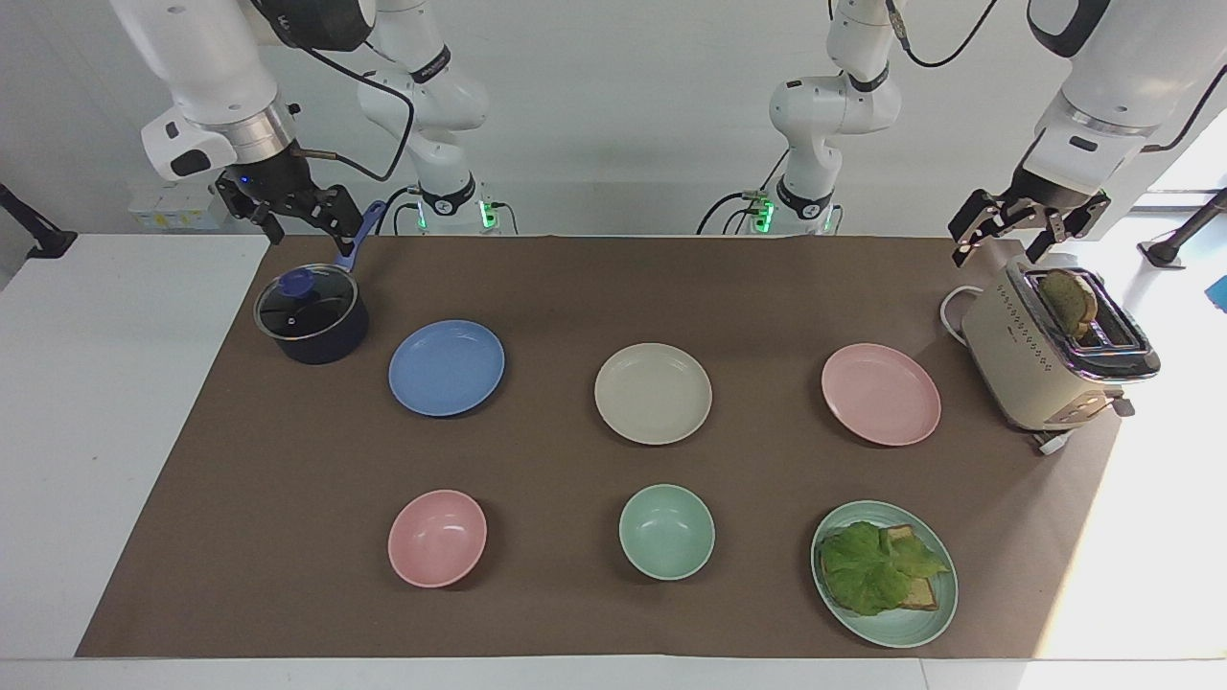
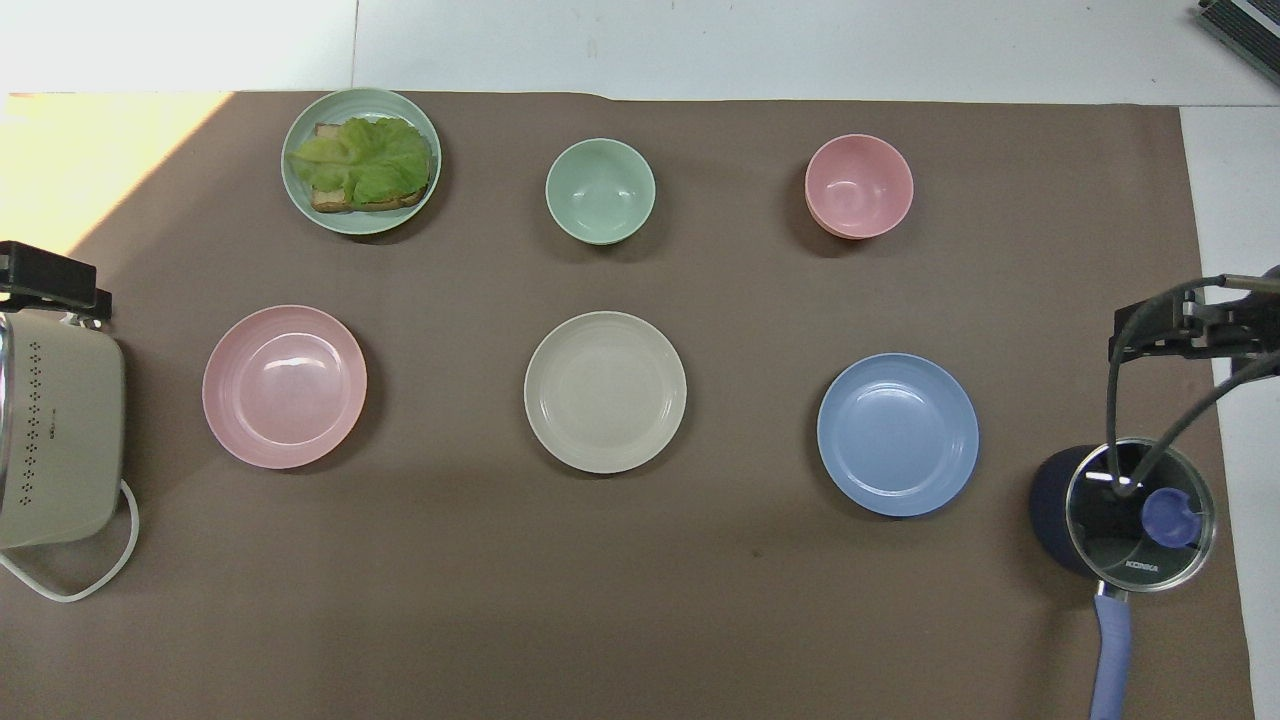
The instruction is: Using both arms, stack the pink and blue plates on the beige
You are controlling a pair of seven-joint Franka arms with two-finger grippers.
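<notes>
Three plates lie in a row across the middle of the brown mat. The beige plate (image 1: 653,393) (image 2: 605,391) is in the centre. The pink plate (image 1: 880,394) (image 2: 284,386) lies toward the left arm's end, beside the toaster. The blue plate (image 1: 446,367) (image 2: 897,434) lies toward the right arm's end, beside the pot. My left gripper (image 1: 1007,251) (image 2: 50,285) hangs open above the toaster and holds nothing. Near the pot, my right gripper (image 1: 305,230) (image 2: 1190,325) is open too, with nothing in it. Neither gripper touches a plate.
A cream toaster (image 1: 1050,355) (image 2: 55,430) with bread in its slot stands at the left arm's end. A dark lidded pot (image 1: 310,314) (image 2: 1135,515) stands at the right arm's end. Farther from the robots lie a pink bowl (image 1: 436,537), a green bowl (image 1: 666,531) and a green plate (image 1: 920,623) with lettuce and bread.
</notes>
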